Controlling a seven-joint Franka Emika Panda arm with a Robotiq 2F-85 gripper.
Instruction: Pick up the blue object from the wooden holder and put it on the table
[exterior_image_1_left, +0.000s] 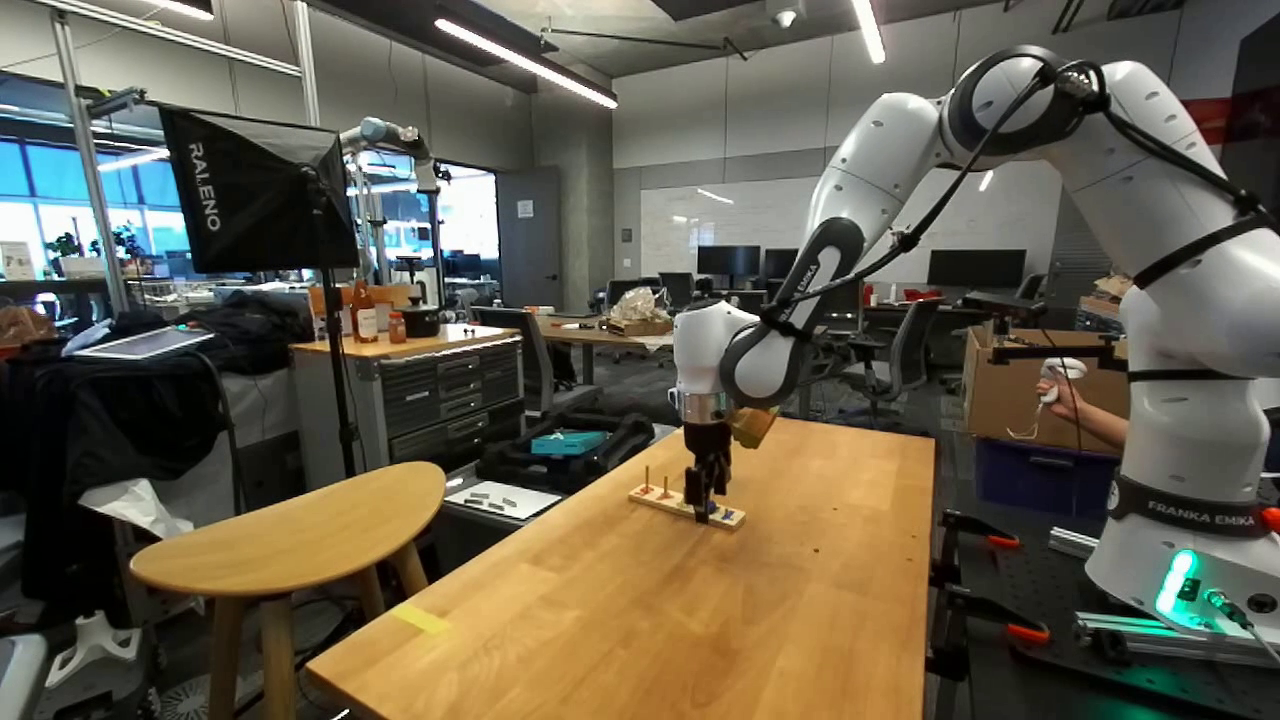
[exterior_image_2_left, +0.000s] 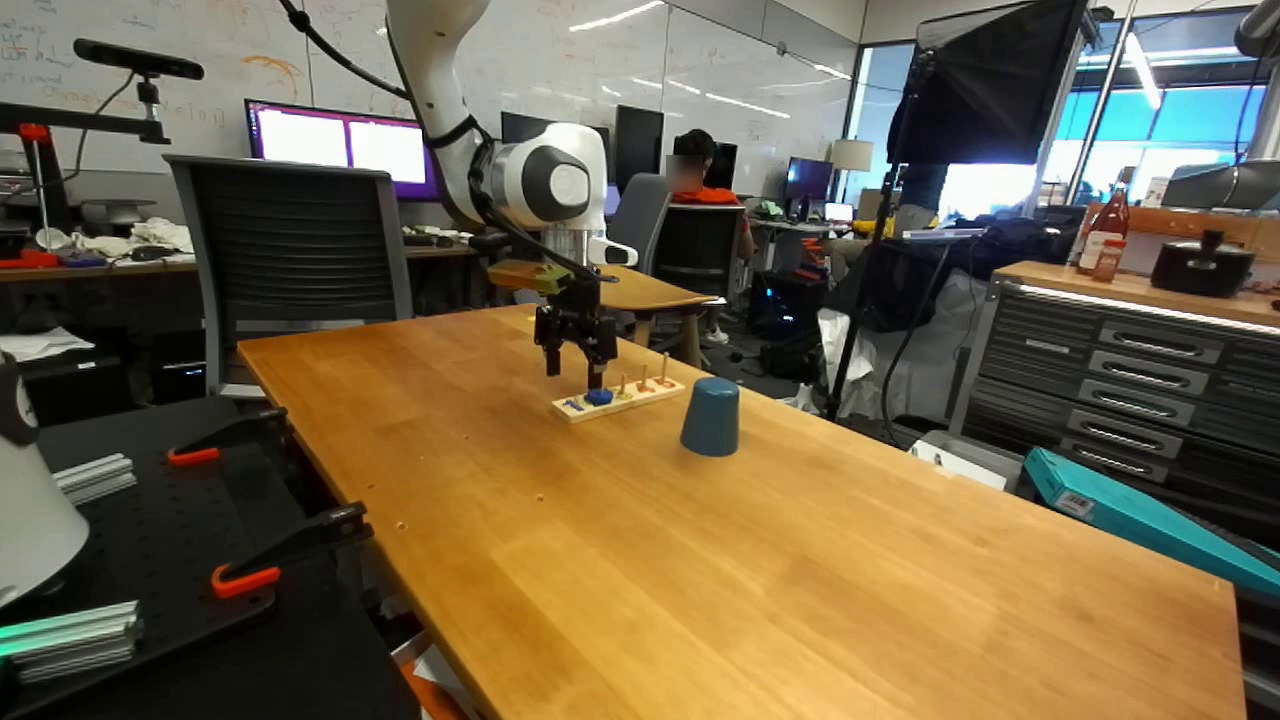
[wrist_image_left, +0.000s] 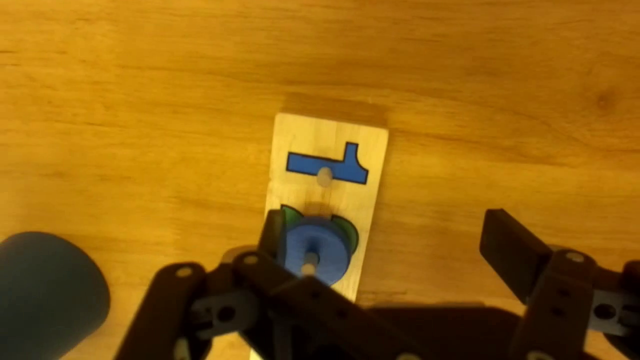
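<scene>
The blue object, a small round disc with a centre hole, sits on a peg of the wooden holder. It also shows in an exterior view. The pale holder lies on the honey-coloured table. My gripper is open and low over the holder, also seen in both exterior views. In the wrist view its left finger is at the disc's left edge and covers part of it; I cannot tell if they touch. The right finger is off the holder, above the table.
A dark blue cup stands upside down beside the holder, also at the lower left in the wrist view. Other pegs rise from the holder, including one on a blue number 1. An oval wooden table stands nearby.
</scene>
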